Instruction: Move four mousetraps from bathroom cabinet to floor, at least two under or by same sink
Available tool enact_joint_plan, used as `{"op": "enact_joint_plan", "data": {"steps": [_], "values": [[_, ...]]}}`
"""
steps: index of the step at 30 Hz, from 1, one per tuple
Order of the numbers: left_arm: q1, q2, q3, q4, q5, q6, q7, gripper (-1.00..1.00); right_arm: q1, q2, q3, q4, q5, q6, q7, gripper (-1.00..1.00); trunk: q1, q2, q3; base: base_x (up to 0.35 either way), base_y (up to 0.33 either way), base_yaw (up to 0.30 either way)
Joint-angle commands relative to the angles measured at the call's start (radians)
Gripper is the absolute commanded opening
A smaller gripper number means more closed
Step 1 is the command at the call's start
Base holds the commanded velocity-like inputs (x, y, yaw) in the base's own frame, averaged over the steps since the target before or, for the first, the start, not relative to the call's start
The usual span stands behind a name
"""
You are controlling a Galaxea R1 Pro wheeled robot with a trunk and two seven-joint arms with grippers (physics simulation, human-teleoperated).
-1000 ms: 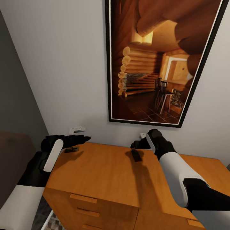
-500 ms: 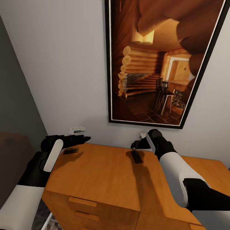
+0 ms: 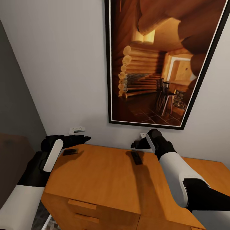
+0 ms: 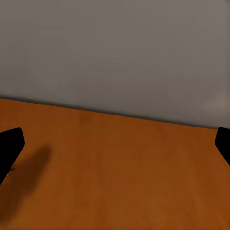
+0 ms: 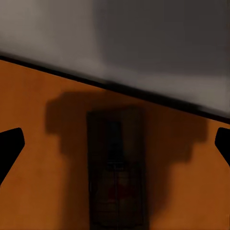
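Mousetraps lie on the cabinet (image 3: 105, 179) top: one (image 3: 136, 157) beneath the right gripper (image 3: 138, 144), another (image 3: 70, 151) under the left gripper (image 3: 83, 138). Both jaws gape wide and empty, hovering near the wall. Pickup looks next, calling for a straight descent.

Count of items on view
Mousetraps: 2, one far left (image 3: 70, 151), one centre (image 3: 136, 157); cabinet (image 3: 105, 179): 1; framed picture (image 3: 159, 60): 1; tools: 2, left (image 3: 83, 139), right (image 3: 134, 145).
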Motion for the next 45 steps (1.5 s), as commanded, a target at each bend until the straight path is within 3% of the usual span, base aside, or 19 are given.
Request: {"op": "enact_joint_plan", "data": {"steps": [1, 20, 29, 38, 45], "values": [[-0.001, 0.001, -0.002, -0.001, 0.009, 0.003, 0.009, 1.00, -0.001, 0.002, -0.007, -0.001, 0.011, 0.004, 0.008, 1.00, 0.000, -0.001, -0.001, 0.005, 0.000, 0.000], [-0.001, 0.001, -0.002, -0.001, 0.007, 0.003, 0.010, 1.00, -0.001, 0.007, -0.003, 0.000, 0.010, 0.000, 0.006, 1.00, 0.000, -0.001, -0.001, 0.001, 0.000, 0.000], [-0.001, 0.001, -0.002, -0.001, 0.007, 0.003, 0.009, 1.00, -0.001, 0.010, -0.002, 0.014, 0.011, -0.035, 0.005, 1.00, 0.000, -0.001, -0.001, 0.000, 0.000, 0.000], [-0.001, 0.001, -0.002, -0.001, 0.006, 0.003, 0.010, 1.00, -0.001, 0.006, -0.003, 0.140, 0.013, -0.115, 0.002, 1.00, 0.000, -0.001, -0.001, 0.000, 0.000, 0.000], [-0.001, 0.001, -0.002, -0.001, 0.006, 0.003, 0.010, 1.00, -0.001, 0.005, -0.002, 0.178, 0.014, -0.143, 0.001, 1.00, 0.000, -0.001, -0.001, 0.000, 0.000, 0.000]]}}
